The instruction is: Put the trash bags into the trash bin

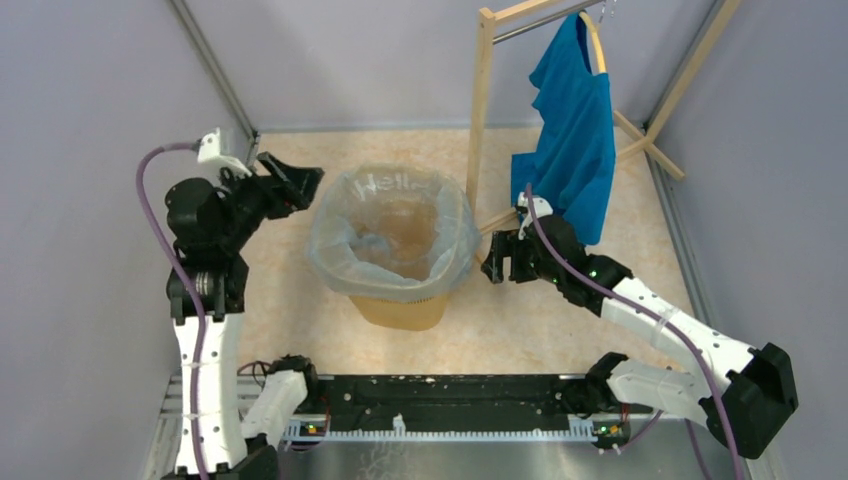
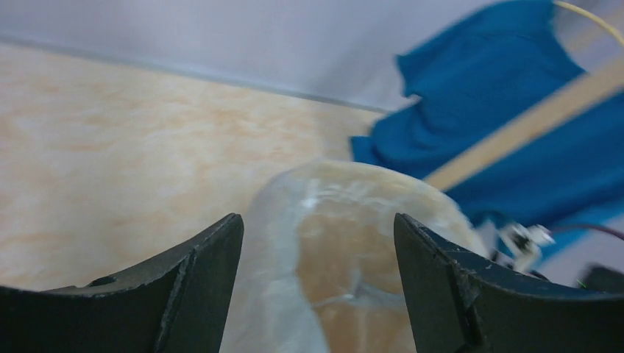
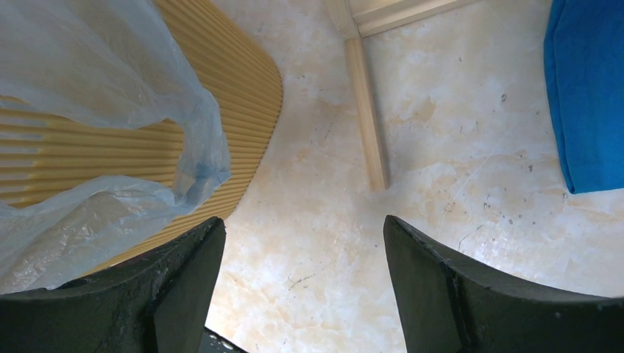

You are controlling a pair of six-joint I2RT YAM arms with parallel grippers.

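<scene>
The yellow-orange trash bin (image 1: 405, 311) stands in the middle of the floor. A translucent pale blue trash bag (image 1: 345, 245) lines it, with its edge folded out over the rim. My left gripper (image 1: 308, 186) hovers just left of the rim, open and empty. In the left wrist view the bag-covered bin (image 2: 353, 243) shows past the spread gripper (image 2: 318, 229). My right gripper (image 1: 493, 260) is close to the bin's right side, open and empty. The right wrist view shows the bin's ribbed wall (image 3: 228, 95) and hanging bag film (image 3: 110, 81) left of the gripper (image 3: 303, 229), apart from its fingers.
A wooden clothes rack (image 1: 483, 100) stands behind and right of the bin, and a blue shirt (image 1: 570, 150) hangs from it beside my right arm. One rack foot (image 3: 366, 110) lies on the floor ahead of the right gripper. Grey walls enclose the floor on three sides.
</scene>
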